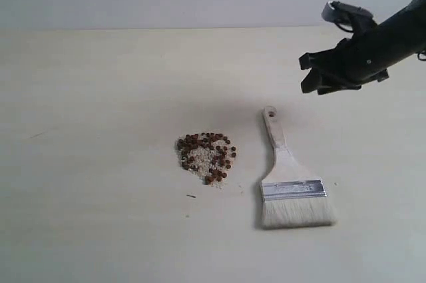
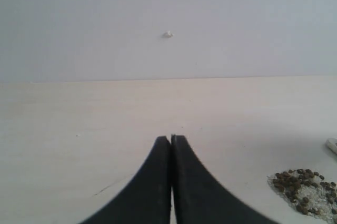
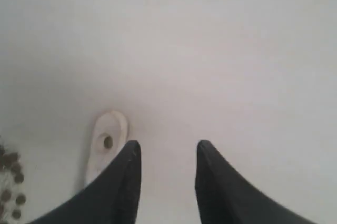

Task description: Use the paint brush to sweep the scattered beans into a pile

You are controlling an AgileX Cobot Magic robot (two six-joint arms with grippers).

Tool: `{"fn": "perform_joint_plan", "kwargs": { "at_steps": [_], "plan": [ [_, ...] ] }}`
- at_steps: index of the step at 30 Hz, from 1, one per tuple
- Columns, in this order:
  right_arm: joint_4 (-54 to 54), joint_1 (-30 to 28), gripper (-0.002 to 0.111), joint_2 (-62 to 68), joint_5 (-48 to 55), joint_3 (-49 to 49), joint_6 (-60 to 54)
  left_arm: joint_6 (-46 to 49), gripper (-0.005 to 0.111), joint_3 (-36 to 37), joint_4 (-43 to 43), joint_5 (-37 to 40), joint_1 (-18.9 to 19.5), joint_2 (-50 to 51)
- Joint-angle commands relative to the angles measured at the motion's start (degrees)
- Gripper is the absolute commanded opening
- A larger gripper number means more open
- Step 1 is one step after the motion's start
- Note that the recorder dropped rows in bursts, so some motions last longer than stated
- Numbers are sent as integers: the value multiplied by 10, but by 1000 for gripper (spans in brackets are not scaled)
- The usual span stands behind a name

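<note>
Right claw partly open, empty, in the air near the paint brush handle (left claw clenched shut).

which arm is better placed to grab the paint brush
Right, likely. The right gripper hangs open near the paint brush, its handle end beside the jaws in the wrist view. The left gripper is shut, outside the exterior view.

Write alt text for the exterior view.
A pile of reddish-brown beans sits on a pale table, a paint brush lying flat just right of it, bristles nearest the camera. The right gripper hovers open and empty near the handle end.
</note>
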Motion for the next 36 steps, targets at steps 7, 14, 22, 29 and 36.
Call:
{"fn": "perform_joint_plan", "kwargs": {
  "at_steps": [7,14,22,29,36],
  "plan": [
    [-45,0,0,-149,-264,125,95,0,0,1,2,-2,-1,-3],
    [-38,0,0,-287,-545,308,176,0,0,1,2,-2,-1,-3],
    [-426,0,0,-379,-737,468,514,0,0,1,2,-2,-1,-3],
    [-598,0,0,-433,-882,547,581,0,0,1,2,-2,-1,-3],
    [-581,0,0,-549,-898,588,554,0,0,1,2,-2,-1,-3]
  ]
}}
